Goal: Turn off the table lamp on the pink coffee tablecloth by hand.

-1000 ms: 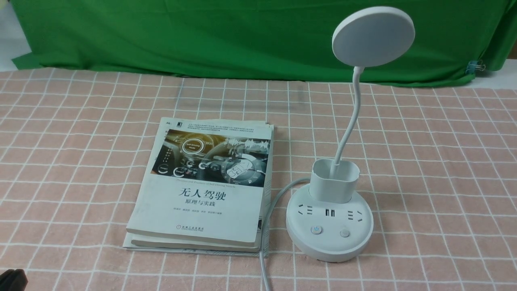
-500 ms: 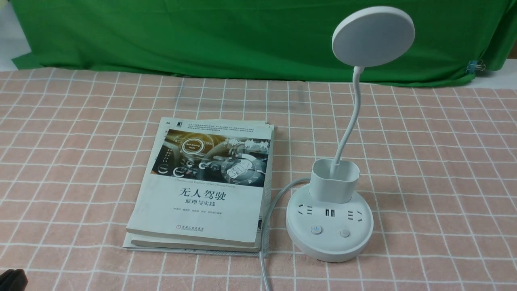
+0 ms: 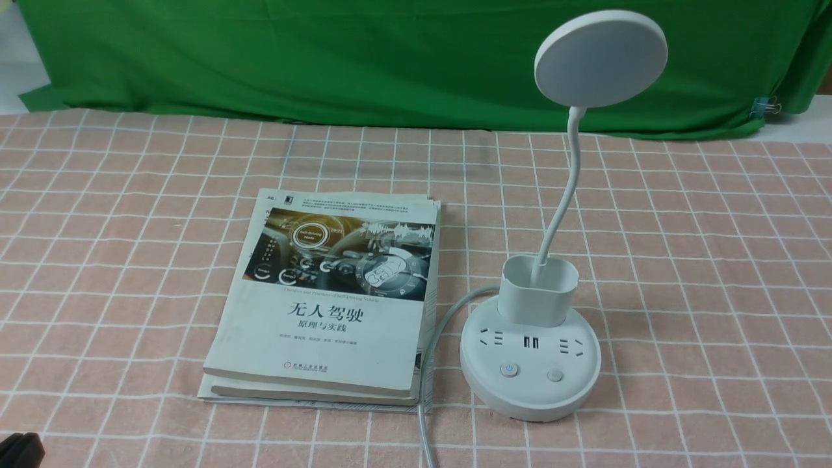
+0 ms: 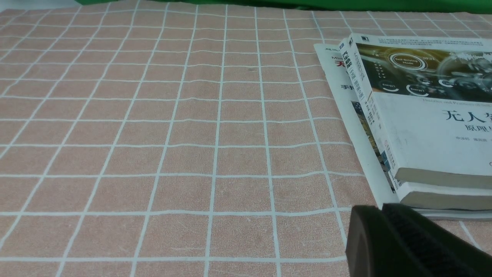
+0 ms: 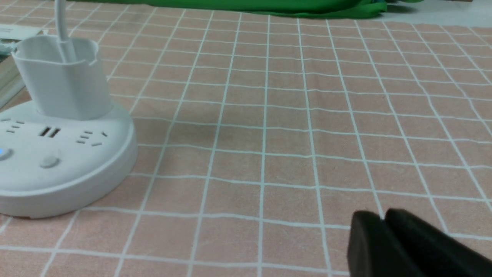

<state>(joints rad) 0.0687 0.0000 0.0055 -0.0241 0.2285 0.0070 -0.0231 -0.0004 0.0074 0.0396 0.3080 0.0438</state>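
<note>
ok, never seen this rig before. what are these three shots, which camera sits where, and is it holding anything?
It is a robot with two arms, each ending in a gripper. The front view looks forward from between the arms. The other two views come from cameras on the left and right wrists.

On the pink coffee tablecloth stand a white table lamp and, to its left, a stack of books. One button on the lamp's base glows blue. A green backdrop hangs behind.

Only the dark tips of the left gripper and the right gripper show, at the edges of their wrist views. Neither holds anything visible, and the left one is shut, but I cannot tell whether the right one is open or shut. The right one is nearer the lamp.
</note>
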